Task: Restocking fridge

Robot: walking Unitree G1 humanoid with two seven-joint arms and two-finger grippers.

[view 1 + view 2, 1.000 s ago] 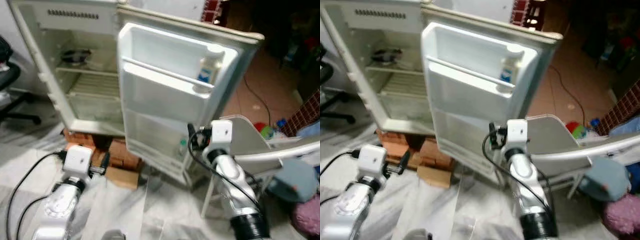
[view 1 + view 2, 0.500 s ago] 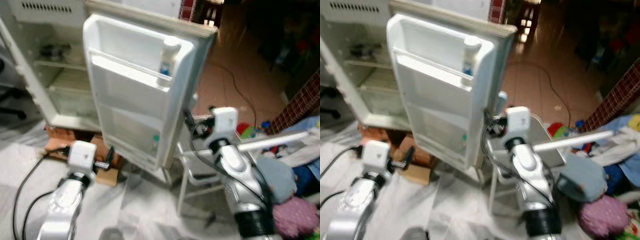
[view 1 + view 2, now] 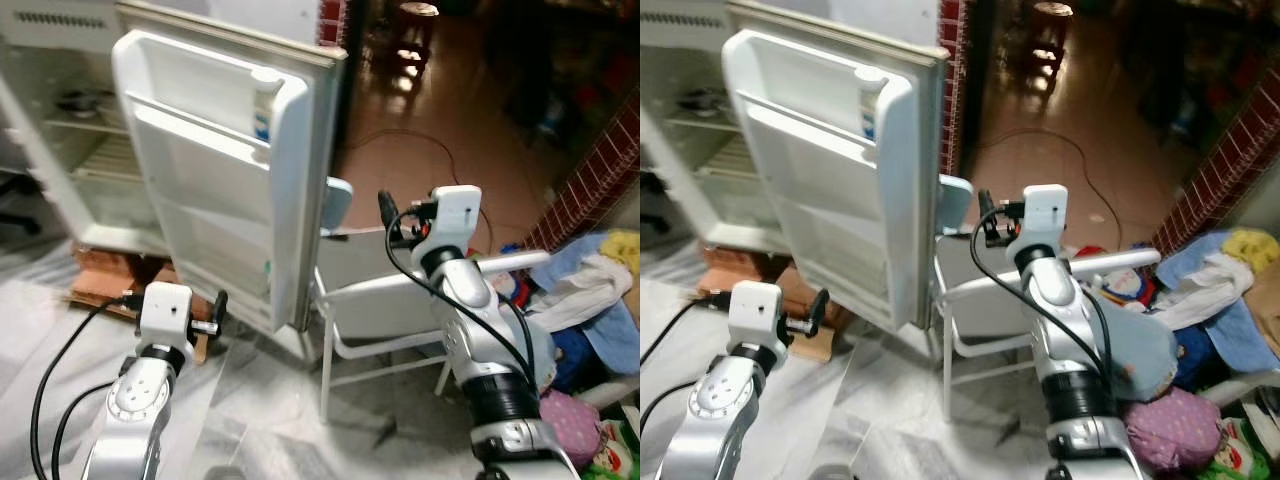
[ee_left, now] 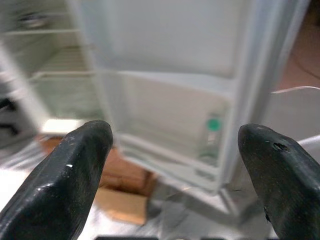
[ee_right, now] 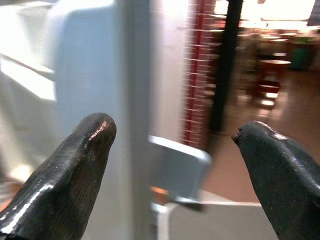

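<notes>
White plastic lines the one fridge [image 3: 70, 150], which stands open at the robot's left on a base of bricks [image 3: 105, 275]. Its cabinet holds wire shelves, and one dark item [image 3: 75, 100] lies on the upper shelf; what it is cannot be told. The fridge door [image 3: 215, 190] is swung wide. Its upper door shelf holds one white bottle [image 3: 265, 100] with a blue label. Its lowest door shelf holds one small bottle with a green cap [image 4: 211, 137].

One grey folding chair with a white frame stands just beside the door edge. A heap of clothes [image 3: 600, 290] lies at the right.

Two hands are raised and empty. The left hand [image 4: 175, 165] is spread, facing the door interior. The right hand [image 5: 175, 165] is spread, near the door's outer edge.
</notes>
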